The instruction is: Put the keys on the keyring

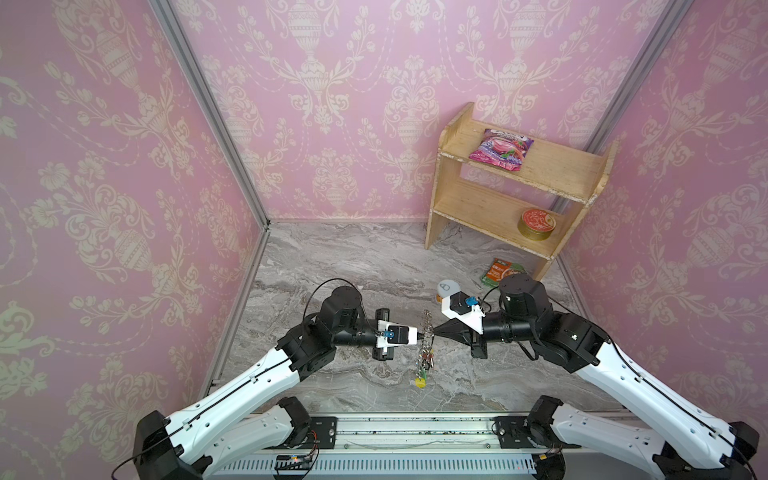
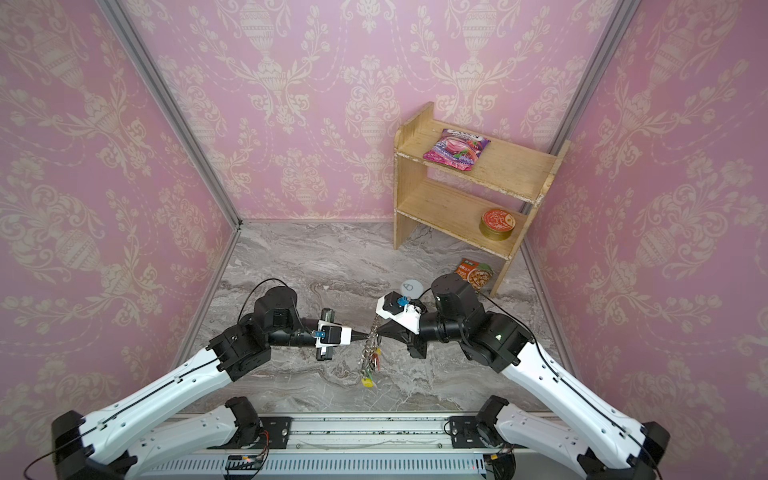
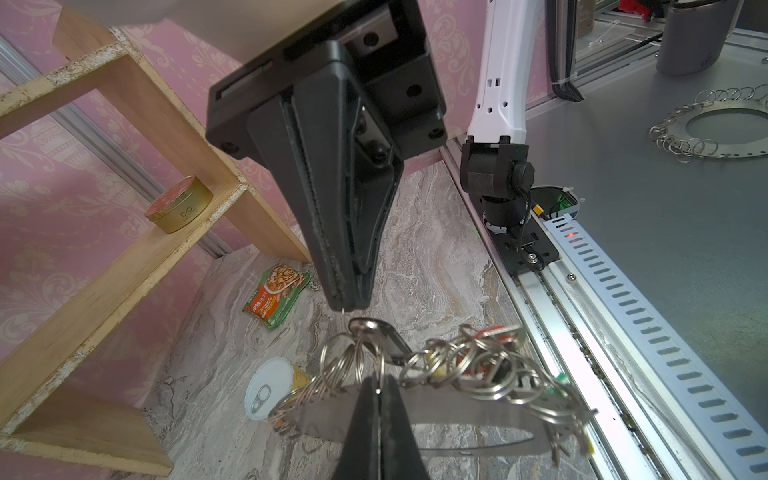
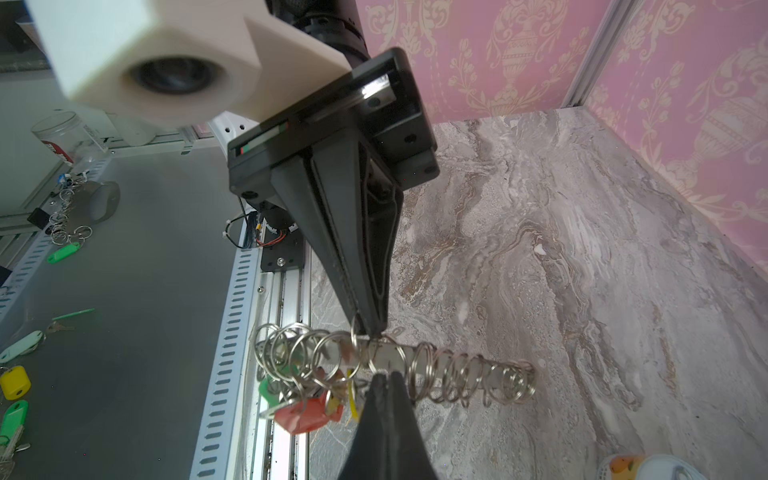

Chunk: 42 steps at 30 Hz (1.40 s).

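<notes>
The keyring, a flat silvery loop strung with many small split rings and coloured tags, hangs above the marble floor between my two grippers. In the left wrist view my left gripper is shut on a small ring at the loop's edge. My right gripper is shut on a thin split ring from which a black key hangs against the loop. The right wrist view shows my right gripper pinched shut at the loop's band, with red, green and yellow tags bunched beside it.
A wooden shelf stands at the back right with a snack bag and a round tin. A green-orange packet and a can with a pull-tab lid lie behind my right wrist. Pink walls close three sides.
</notes>
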Tool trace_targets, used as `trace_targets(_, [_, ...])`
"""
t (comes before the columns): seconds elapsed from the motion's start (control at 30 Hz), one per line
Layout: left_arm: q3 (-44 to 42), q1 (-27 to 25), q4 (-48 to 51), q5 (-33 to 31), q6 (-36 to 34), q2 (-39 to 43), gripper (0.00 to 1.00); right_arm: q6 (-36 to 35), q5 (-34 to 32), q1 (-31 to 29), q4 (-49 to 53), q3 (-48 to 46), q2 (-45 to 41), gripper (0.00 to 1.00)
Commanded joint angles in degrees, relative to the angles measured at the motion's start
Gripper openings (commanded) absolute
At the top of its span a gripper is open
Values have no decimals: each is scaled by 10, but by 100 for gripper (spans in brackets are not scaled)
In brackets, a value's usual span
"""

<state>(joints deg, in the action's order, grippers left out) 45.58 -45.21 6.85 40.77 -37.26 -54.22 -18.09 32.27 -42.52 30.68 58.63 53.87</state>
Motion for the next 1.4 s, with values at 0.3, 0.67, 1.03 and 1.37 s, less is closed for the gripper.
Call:
trace_targets(0.3, [17, 3, -1, 58, -5, -5, 0, -16, 27, -4, 4, 18, -2, 0])
trace_targets(0.67, [45, 3, 19, 103, 39, -21, 0, -15, 35, -4, 17, 27, 7, 0])
trace_targets(1.03, [60, 10, 24, 156, 92, -34, 0, -19, 25, -4, 25, 36, 15, 0])
trace_targets(1.37, [65, 14, 29, 157, 102, -45, 0, -19, 6, -1, 32, 35, -4, 0])
